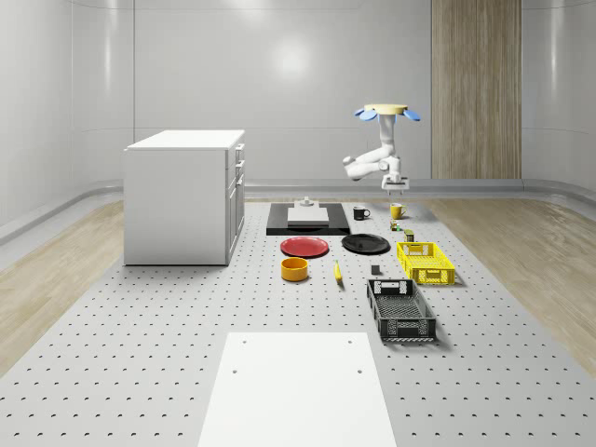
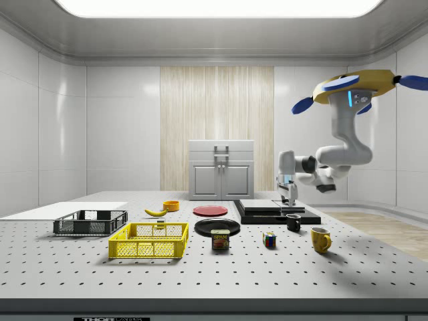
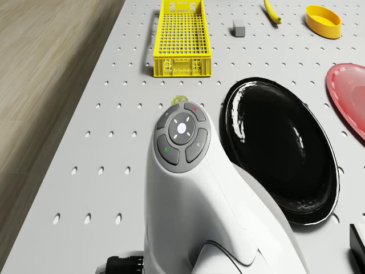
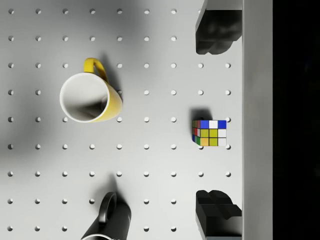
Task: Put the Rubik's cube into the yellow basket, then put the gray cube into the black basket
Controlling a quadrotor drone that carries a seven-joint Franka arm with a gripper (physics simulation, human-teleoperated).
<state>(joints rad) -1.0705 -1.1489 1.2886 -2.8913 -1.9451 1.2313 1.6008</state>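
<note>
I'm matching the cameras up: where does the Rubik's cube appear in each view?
Whole-scene view: multicoloured Rubik's cube right of centre, just in front of the yellow mug.
Side view: cube right of centre, left of that mug.
Drone view: cannot tell; the white arm blocks that spot.
Wrist view: cube between the open tool's fingers, mug alongside.
Shared landmark: the yellow mug.

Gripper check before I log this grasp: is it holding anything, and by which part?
Nothing is held. The gripper hangs open above the Rubik's cube, fingers apart.
</note>
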